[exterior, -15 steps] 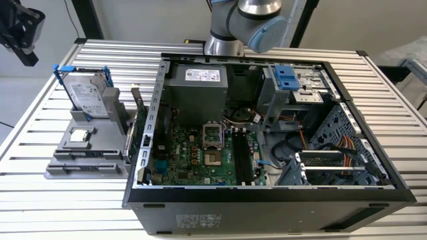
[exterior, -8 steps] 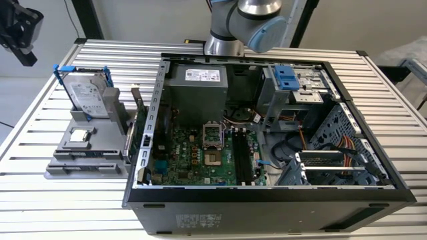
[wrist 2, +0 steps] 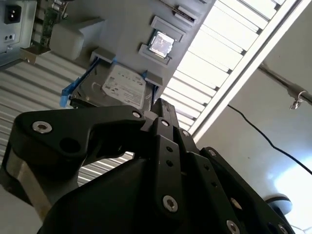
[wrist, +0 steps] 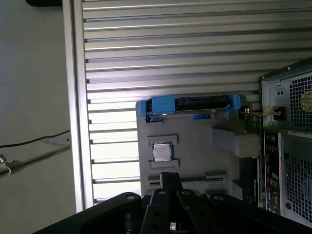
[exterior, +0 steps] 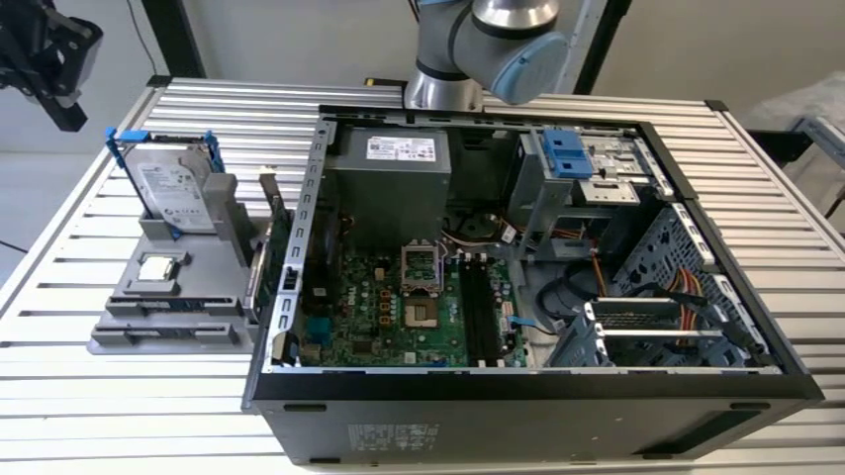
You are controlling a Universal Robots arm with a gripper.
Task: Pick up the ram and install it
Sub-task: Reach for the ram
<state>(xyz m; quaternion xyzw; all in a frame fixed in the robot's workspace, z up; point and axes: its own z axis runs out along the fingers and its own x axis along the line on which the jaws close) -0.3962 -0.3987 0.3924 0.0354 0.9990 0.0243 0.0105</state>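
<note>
Well, my gripper (exterior: 63,107) hangs closed together with nothing in it, high over the far side of the table (exterior: 133,416) at the exterior view's left and well apart from the open computer case (exterior: 528,388). Beneath it in the first wrist view sits the grey holder (wrist: 195,156), where the ram (wrist: 214,176) seems to stand upright in a slot, near the processor chip (wrist: 161,151) on the side towards the case. A hard drive (exterior: 174,193) in a blue frame, bearing a white printed label, stands at the holder's far end, and another white sticker (exterior: 400,148) marks the power supply (exterior: 390,193).
</note>
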